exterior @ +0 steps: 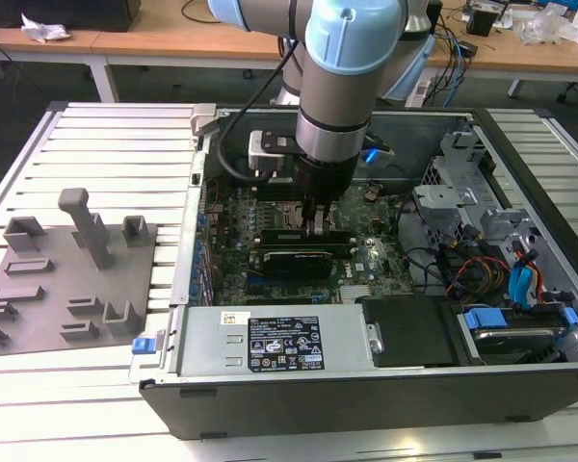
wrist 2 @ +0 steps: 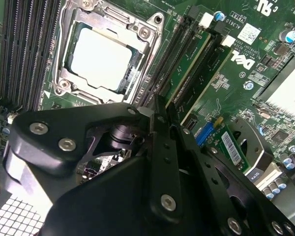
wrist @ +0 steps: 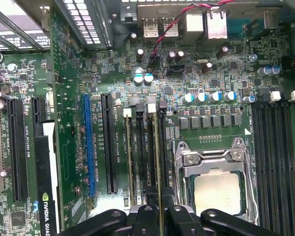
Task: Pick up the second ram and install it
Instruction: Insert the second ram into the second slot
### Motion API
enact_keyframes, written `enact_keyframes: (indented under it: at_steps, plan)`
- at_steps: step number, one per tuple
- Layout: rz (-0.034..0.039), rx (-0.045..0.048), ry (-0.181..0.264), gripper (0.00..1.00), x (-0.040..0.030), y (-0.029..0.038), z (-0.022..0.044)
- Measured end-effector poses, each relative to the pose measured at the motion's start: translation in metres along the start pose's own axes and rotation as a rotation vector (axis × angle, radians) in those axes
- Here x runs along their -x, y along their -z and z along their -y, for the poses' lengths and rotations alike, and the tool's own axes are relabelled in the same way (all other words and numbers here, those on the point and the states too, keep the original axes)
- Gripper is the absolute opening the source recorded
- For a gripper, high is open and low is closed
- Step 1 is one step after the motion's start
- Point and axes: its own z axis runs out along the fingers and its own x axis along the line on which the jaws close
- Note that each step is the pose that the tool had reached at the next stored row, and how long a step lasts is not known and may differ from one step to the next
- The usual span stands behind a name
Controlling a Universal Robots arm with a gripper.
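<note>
- The second ram (wrist 2: 189, 66) stands on edge in one of the long black slots on the motherboard (wrist 2: 236, 83), beside the processor socket (wrist 2: 101, 59). In the first wrist view it shows edge-on as a thin pale line (wrist: 155, 162).
- Whether it is pressed fully home cannot be told. The white end clip (wrist 2: 206, 19) at its far end is in view.
- The gripper (wrist 2: 161, 110) sits right over the near part of that strip. Its two black fingers (wrist 2: 171, 129) are drawn narrow, with the strip's top edge running in between them, so they appear closed on it.
- In the first wrist view the gripper (wrist: 159, 212) lines up with the same slot, just beside the socket (wrist: 219, 189).
- A second green strip (wrist 2: 211, 73) stands in a neighbouring slot, parallel and a little farther from the socket, with its own white clip (wrist 2: 228, 41).
- Further out on the board are a blue expansion slot (wrist: 88, 147) and a black graphics card (wrist: 46, 187).
- In the exterior view the gripper (exterior: 318, 226) is lowered into the open computer case (exterior: 366, 404), fingertips at board level just beyond the graphics card (exterior: 289, 260).
- A power supply (exterior: 212, 337) with a black label lies along the case's near side.
- A grey plastic tray (exterior: 67, 279) with upright blocks lies on the slatted table (exterior: 116, 144), towards the exterior view's left, well apart from the arm.
</note>
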Motion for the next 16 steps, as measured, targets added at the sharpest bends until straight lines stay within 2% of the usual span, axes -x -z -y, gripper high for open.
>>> enact_keyframes:
  at_steps: [3, 16]
  plan:
    - [-0.0006, 0.0010, 0.019, 0.14, -0.0005, 0.0000, 0.0000]
    - [-0.0007, 0.0008, 0.011, 0.14, -0.0004, -0.0033, 0.0001]
